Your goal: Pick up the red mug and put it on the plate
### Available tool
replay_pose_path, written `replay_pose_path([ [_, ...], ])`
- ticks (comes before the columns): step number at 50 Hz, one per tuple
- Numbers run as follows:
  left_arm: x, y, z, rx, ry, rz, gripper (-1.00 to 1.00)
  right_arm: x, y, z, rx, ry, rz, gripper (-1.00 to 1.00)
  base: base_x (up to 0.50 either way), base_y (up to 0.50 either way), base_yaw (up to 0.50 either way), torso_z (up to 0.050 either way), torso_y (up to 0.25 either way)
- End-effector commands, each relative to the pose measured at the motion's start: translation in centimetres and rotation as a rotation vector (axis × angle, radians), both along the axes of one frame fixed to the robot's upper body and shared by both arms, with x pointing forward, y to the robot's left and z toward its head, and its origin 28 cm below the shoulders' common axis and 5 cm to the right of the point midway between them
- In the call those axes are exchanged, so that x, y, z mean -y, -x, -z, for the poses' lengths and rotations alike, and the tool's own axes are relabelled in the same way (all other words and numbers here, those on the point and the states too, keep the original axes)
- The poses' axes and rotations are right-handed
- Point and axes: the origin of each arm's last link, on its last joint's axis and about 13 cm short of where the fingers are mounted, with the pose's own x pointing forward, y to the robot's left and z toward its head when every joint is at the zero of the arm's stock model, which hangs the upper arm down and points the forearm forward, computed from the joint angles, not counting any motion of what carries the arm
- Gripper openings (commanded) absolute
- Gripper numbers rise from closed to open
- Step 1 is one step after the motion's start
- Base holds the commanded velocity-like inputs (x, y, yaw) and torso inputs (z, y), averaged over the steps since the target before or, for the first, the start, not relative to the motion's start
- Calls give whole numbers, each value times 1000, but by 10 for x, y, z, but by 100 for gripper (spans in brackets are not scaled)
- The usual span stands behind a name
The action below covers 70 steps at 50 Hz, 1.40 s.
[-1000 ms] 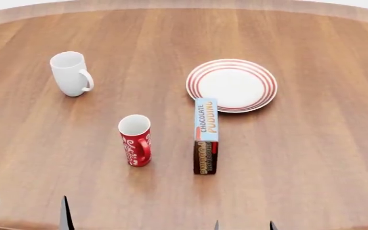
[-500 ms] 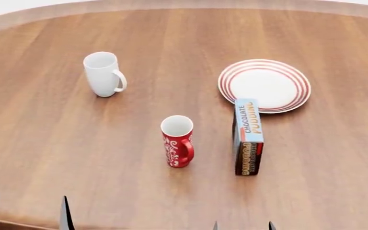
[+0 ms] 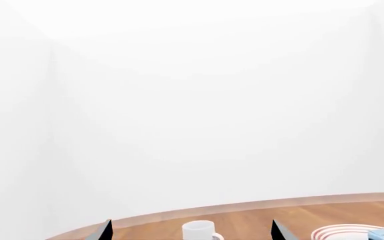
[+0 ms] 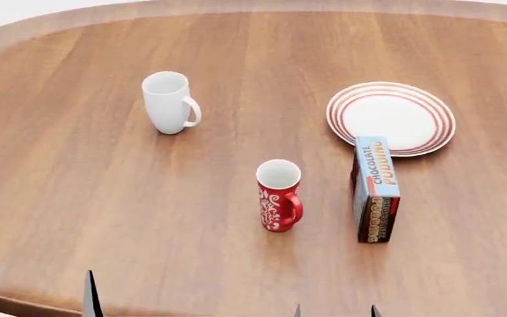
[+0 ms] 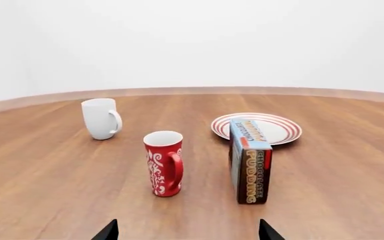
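Wood table [image 4: 103, 198] spans under white walls [image 3: 192, 100], grain running lengthwise.

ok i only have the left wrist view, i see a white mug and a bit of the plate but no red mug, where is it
Observer: In the head view the red mug stands upright on the table, nearer the robot than the white mug and to its right.
Operator: anything in the way to the plate
Observer: A chocolate pudding box stands right of the red mug, its far end close by the near rim of the plate.
Operator: which hand lines up better
Observer: The right hand: its wrist view shows the red mug ahead, between the open fingertips.
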Motion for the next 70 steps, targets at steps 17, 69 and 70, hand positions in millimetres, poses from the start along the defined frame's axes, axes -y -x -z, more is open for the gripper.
replay_pose_path([
  [17, 0, 0, 0, 0, -2, 2, 100, 1, -1, 0, 3, -6, -3, 100, 0, 97, 0, 0, 0],
  [69, 0, 0, 0, 1, -6, 2, 100, 1, -1, 0, 10, -20, 14, 100, 143, 0, 0, 0, 0],
  [70, 0, 0, 0, 0, -7, 2, 100, 1, -1, 1, 10, -20, 14, 100, 203, 0, 0, 0, 0],
])
